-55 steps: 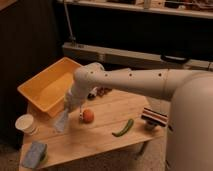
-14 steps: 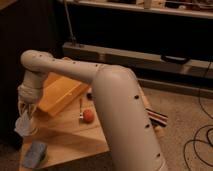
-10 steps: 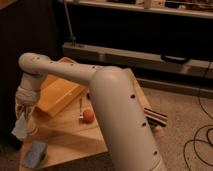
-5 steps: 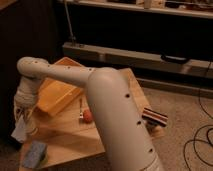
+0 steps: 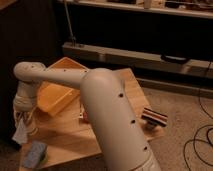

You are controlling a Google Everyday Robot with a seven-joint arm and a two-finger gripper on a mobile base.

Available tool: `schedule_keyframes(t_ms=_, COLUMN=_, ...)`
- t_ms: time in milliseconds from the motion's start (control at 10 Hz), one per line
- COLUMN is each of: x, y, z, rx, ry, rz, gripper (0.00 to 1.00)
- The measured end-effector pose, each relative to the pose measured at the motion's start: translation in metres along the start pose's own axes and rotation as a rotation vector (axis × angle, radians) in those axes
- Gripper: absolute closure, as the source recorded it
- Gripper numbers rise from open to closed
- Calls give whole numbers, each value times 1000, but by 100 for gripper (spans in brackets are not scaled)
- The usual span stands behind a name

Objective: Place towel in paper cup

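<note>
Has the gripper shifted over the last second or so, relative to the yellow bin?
Yes. The gripper, shut on the towel, has moved slightly left, away from the yellow bin, at the table's left edge.

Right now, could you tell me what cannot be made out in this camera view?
- The gripper, at the table's left edge: slightly blurred by the dim light and the towel.
- The paper cup: mostly hidden behind the gripper and the hanging towel; whether the towel is inside it cannot be told.
- The small reddish object: mostly covered by the arm.
- The table: its middle is blocked by the arm.
</note>
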Motion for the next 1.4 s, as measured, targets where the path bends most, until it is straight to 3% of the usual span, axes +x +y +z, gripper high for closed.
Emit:
schedule_keyframes(t_ms=400, x=9, y=-6, z=7, rx=-36, ry=-9, rz=34, gripper=100)
schedule_keyframes(t_ms=800, x=18, y=-7, z=16, rx=-111, ry=1, rz=66, gripper=100)
schedule_keyframes(t_ms=900, x=20, y=-5, z=16, rx=-122, ry=19, rz=83, gripper=100)
schedule_keyframes(t_ms=1200, x=31, y=1, z=8, rx=-97, ry=123, rz=128, gripper=100)
schedule_keyframes(t_ms=1400, x=33, y=2, z=9, rx=-90, ry=170, rz=129, gripper=100)
